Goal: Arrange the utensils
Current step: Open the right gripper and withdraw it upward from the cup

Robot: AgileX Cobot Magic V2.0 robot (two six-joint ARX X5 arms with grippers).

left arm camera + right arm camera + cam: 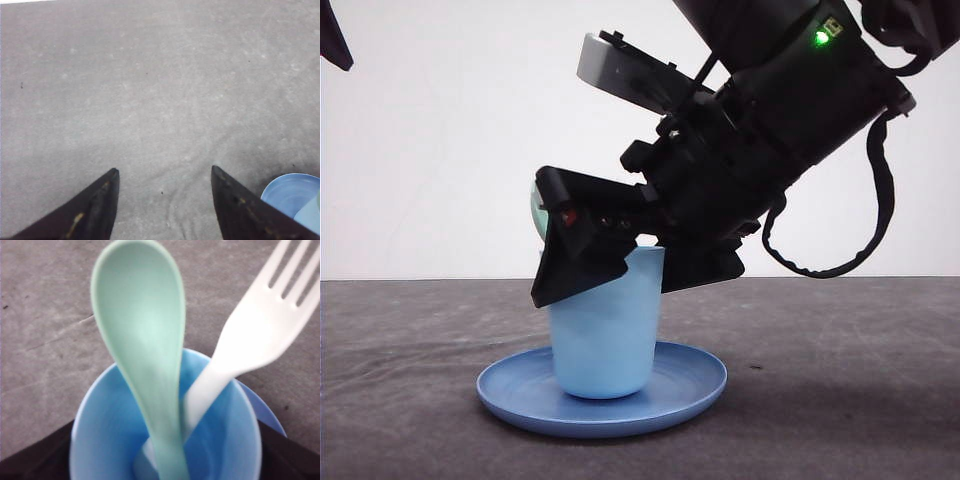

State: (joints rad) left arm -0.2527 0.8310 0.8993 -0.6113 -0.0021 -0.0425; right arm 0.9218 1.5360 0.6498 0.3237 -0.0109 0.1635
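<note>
Grey matte table (860, 400), white wall behind; both utensils standing in the cup.

Light blue cup (606, 330) sits upright on the blue round plate (695, 385). Right wrist view: mint-green spoon (142, 340) and white fork (250, 335) stand handle-down inside the cup, leaning on the rim, heads above it, handles touching near the bottom. Right gripper (620, 265) is tilted down over the cup, dark fingers either side of the rim; jaws look spread wider than the cup, with no utensil between them. Left gripper (165, 175) hangs over bare table, fingers (100, 205) spread apart, nothing between them; plate edge near one fingertip.
</note>
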